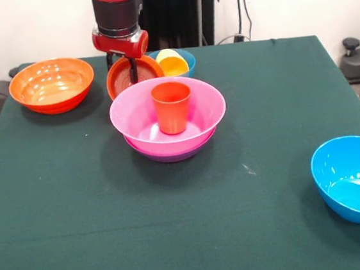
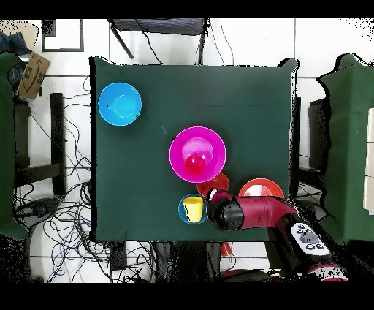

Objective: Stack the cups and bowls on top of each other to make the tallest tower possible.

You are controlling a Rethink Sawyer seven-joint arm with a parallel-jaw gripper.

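A large pink bowl (image 1: 141, 116) sits nested on a purple bowl (image 1: 169, 154) at the table's middle, and an orange-red cup (image 1: 172, 107) stands upright inside it. Behind it my gripper (image 1: 125, 66) is mostly open at the far rim of a small orange bowl (image 1: 148, 74), which tilts its inside towards the camera. Right beside that, a yellow cup (image 1: 172, 62) lies in a small blue bowl (image 1: 188, 58). In the overhead view the pink bowl (image 2: 208, 142), the small orange bowl (image 2: 216, 181) and the yellow cup (image 2: 193, 208) show, and my arm (image 2: 252, 212) covers the gripper.
A large orange bowl (image 1: 51, 84) stands at the back left corner, partly under my arm in the overhead view (image 2: 263, 187). A bright blue bowl (image 1: 355, 178) sits near the front right edge and also shows in the overhead view (image 2: 120, 104).
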